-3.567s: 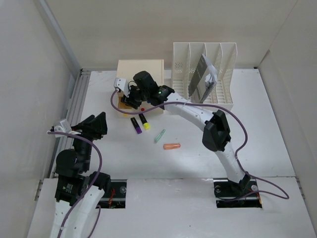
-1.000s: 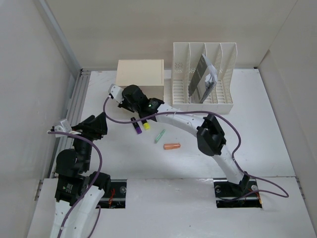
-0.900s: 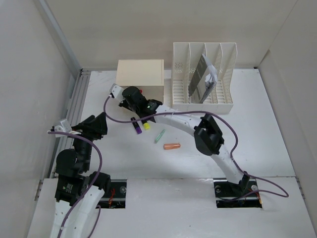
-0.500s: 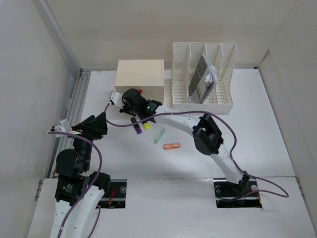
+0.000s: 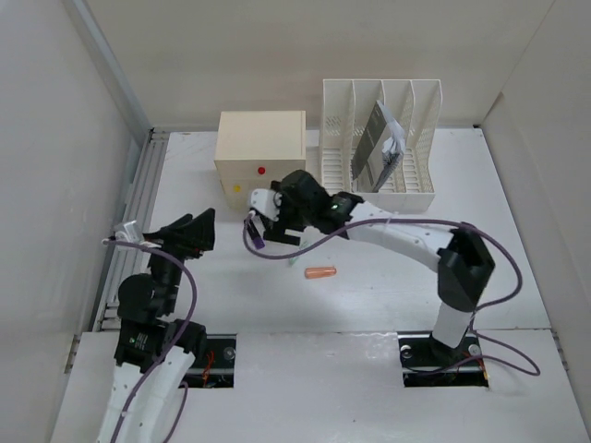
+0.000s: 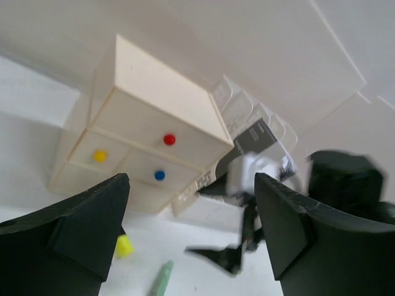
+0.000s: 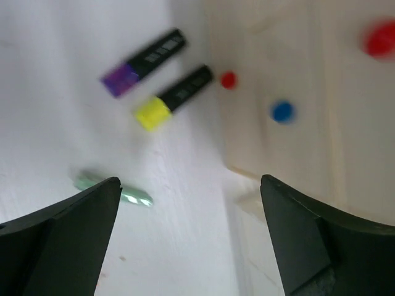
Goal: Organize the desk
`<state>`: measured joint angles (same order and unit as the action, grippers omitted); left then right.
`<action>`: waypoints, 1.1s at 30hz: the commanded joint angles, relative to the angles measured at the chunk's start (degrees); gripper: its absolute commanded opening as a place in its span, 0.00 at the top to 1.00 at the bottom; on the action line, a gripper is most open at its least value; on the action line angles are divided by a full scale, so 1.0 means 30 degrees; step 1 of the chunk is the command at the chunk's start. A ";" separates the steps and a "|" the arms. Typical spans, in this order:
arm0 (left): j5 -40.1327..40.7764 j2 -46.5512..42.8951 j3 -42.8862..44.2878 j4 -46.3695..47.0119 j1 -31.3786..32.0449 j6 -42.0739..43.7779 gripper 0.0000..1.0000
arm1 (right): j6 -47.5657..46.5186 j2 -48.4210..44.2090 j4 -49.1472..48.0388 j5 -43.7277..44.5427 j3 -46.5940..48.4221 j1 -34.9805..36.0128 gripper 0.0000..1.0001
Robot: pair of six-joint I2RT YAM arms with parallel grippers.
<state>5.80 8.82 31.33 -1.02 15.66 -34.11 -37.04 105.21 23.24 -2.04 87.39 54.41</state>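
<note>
Robot lab: white-walled desk (image 5: 545, 212)

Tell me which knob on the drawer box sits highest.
The red knob: it sits alone on the upper drawer of the drawer box, while the yellow knob and the blue knob sit side by side below it.

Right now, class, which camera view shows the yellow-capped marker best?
Right wrist view: the yellow-capped marker lies whole, slightly blurred, beside the purple-capped marker. Left wrist shows only its yellow cap; in the top view the right arm hides it.
</note>
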 commanded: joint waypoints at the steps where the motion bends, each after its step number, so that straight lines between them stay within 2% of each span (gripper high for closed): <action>1: -0.1580 0.1160 -0.1591 0.2414 -0.0035 -0.2659 0.20 | 0.1064 -0.3598 -0.3180 0.2034 -0.0831 -0.2020 0.00; 2: -0.1844 0.1365 -0.2176 0.3115 -0.0035 -0.3128 0.17 | 0.1530 -0.4214 -0.3178 0.1536 -0.1005 -0.2517 0.00; 3: -0.2514 0.1657 -0.3429 0.4833 -0.0035 -0.4003 0.16 | 0.1883 -0.5235 -0.3178 0.0255 -0.1007 -0.3073 0.04; 4: -0.2752 0.2472 -0.3993 0.5749 -0.0035 -0.4418 0.16 | 0.2264 -0.5680 -0.3178 -0.0715 -0.1007 -0.4239 0.16; 5: -0.3103 0.3060 -0.4550 0.6803 -0.0035 -0.4857 0.16 | 0.3166 -0.6062 -0.3352 -0.1711 -0.1210 -0.4860 0.37; 6: -0.3744 0.3733 -0.5425 0.8989 -0.0035 -0.5209 0.27 | 0.3698 -0.6559 -0.3354 -0.2678 -0.1212 -0.5504 0.59; 7: -0.4128 0.5422 -0.5666 0.9939 -0.0035 -0.5677 0.46 | 0.4196 -0.6564 -0.3354 -0.4689 -0.1212 -0.6642 1.00; 9: -0.5005 0.7392 -0.5669 1.1435 -0.0035 -0.5682 0.83 | 0.5540 -0.6827 -0.3354 -0.7041 -0.1212 -0.7819 1.00; 10: -0.5271 0.9374 -0.5263 1.2254 -0.0035 -0.5682 1.00 | 0.5955 -0.6827 -0.3528 -0.9373 -0.1038 -0.8289 1.00; 11: -0.5564 1.0293 -0.4997 1.2611 -0.0035 -0.5479 1.00 | 0.6365 -0.6827 -0.3733 -1.0441 -0.1036 -0.9222 1.00; 12: -0.5770 1.1114 -0.4792 1.2991 -0.0035 -0.5476 1.00 | 0.7123 -0.6827 -0.3735 -1.1322 -0.1036 -0.9579 0.96; 14: -0.6561 1.3132 -0.4585 1.4717 -0.0035 -0.5301 0.89 | 0.7424 -0.6827 -0.3969 -1.3339 -0.1036 -1.0311 0.70; 15: -0.6563 1.3666 -0.4411 1.5130 -0.0035 -0.5301 0.77 | 0.7424 -0.6827 -0.3969 -1.3932 -0.1036 -1.0489 0.66; 16: -0.6737 1.4194 -0.4409 1.5540 -0.0035 -0.5301 0.74 | 0.7424 -0.7030 -0.3969 -1.4141 -0.1036 -1.0491 0.59; 18: -0.6973 1.5833 -0.4233 1.6946 -0.0035 -0.5301 0.64 | 0.7424 -0.7206 -0.4145 -1.4493 -0.1036 -1.0667 0.37; 20: -0.7933 1.7122 -0.4057 1.8812 -0.0035 -0.6203 0.59 | 0.7424 -0.7411 -0.4348 -1.4814 -0.1270 -1.0841 0.27; 23: -0.8380 2.0080 -0.3881 2.0868 -0.0386 -0.7435 0.59 | 0.7424 -0.7618 -0.4526 -1.5227 -0.1679 -1.1017 0.29; 24: -0.8554 2.1451 -0.4085 2.2645 -0.0386 -0.8251 0.60 | 0.7424 -0.7792 -0.4526 -1.5401 -0.1680 -1.1018 0.30; 27: -0.8381 2.3304 -0.4087 2.4968 -0.0386 -0.9165 0.61 | 0.7599 -0.7794 -0.4731 -1.5579 -0.1856 -1.1018 0.32; 33: -0.6976 2.6384 -0.2624 2.6149 0.0169 -0.9432 0.63 | 0.7775 -0.7794 -0.4906 -1.5753 -0.2032 -1.1194 0.34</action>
<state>-16.91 87.20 19.59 67.94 15.29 -60.84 -14.50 83.70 12.10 -46.52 81.47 21.26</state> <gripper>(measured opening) 0.378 0.660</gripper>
